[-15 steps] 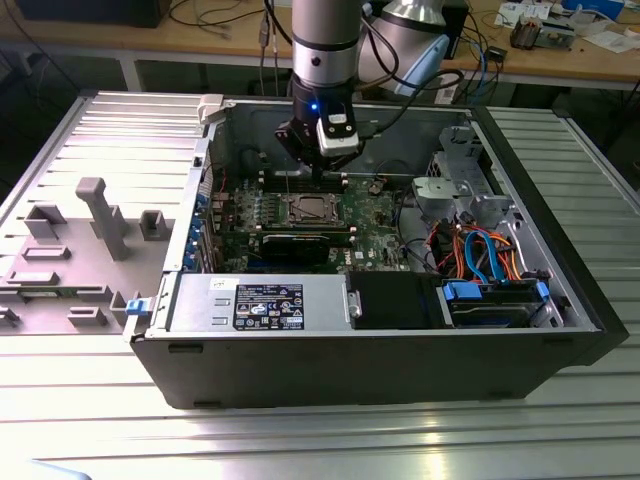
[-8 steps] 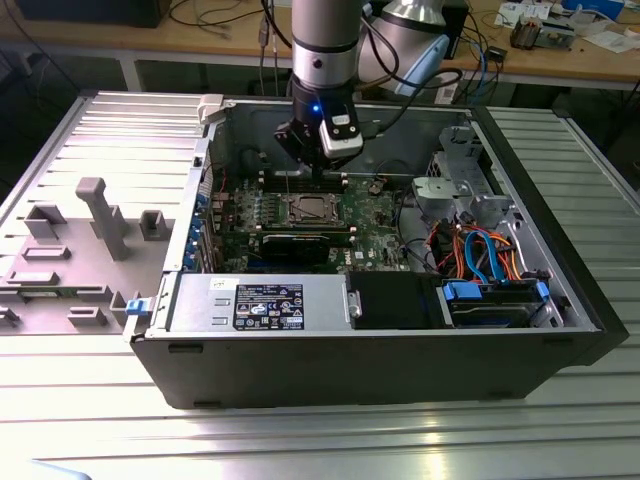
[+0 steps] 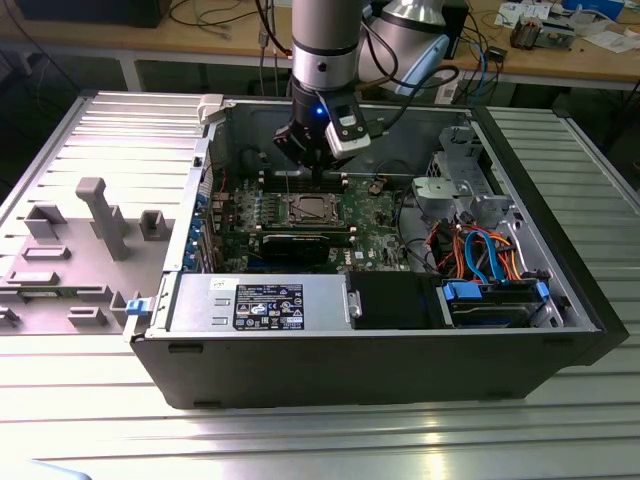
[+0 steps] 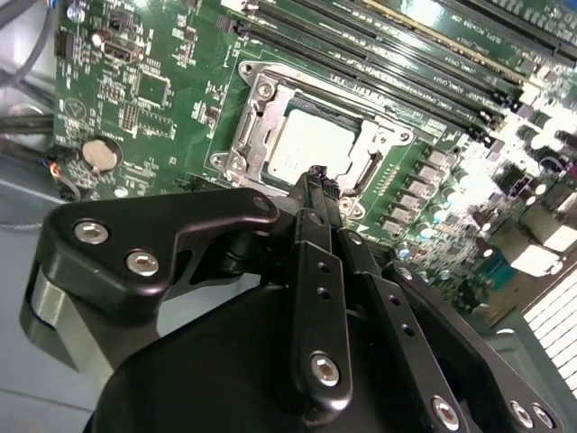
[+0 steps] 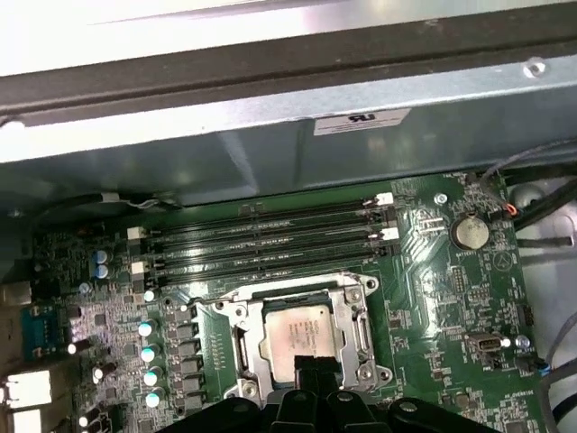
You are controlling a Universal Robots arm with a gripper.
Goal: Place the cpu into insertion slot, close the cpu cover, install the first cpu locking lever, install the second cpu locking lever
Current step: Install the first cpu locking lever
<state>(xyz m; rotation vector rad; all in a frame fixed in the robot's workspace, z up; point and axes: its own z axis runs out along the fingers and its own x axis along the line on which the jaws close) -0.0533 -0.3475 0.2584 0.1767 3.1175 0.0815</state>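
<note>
The cpu (image 4: 306,144) lies flat in the insertion slot (image 4: 236,162) on the green motherboard, its silver-grey top showing. The cpu cover (image 4: 257,117) is down around it as a metal frame. In the first wrist view the cpu (image 5: 297,334) shows through the window of the cpu cover (image 5: 356,307). My gripper (image 4: 315,176) is shut with nothing between its fingers, its tips just above one edge of the chip. In the exterior view my gripper (image 3: 318,172) hangs inside the open case over the cpu (image 3: 303,209). I cannot tell how the locking levers stand.
Long memory slots (image 5: 261,239) run beside the socket, toward the case wall (image 5: 270,135). A coin battery (image 5: 470,232) sits near them. A black graphics card (image 3: 305,243), a power supply (image 3: 260,303) and a drive cage with cables (image 3: 480,250) fill the case. A grey fixture (image 3: 100,215) stands at the exterior view's left.
</note>
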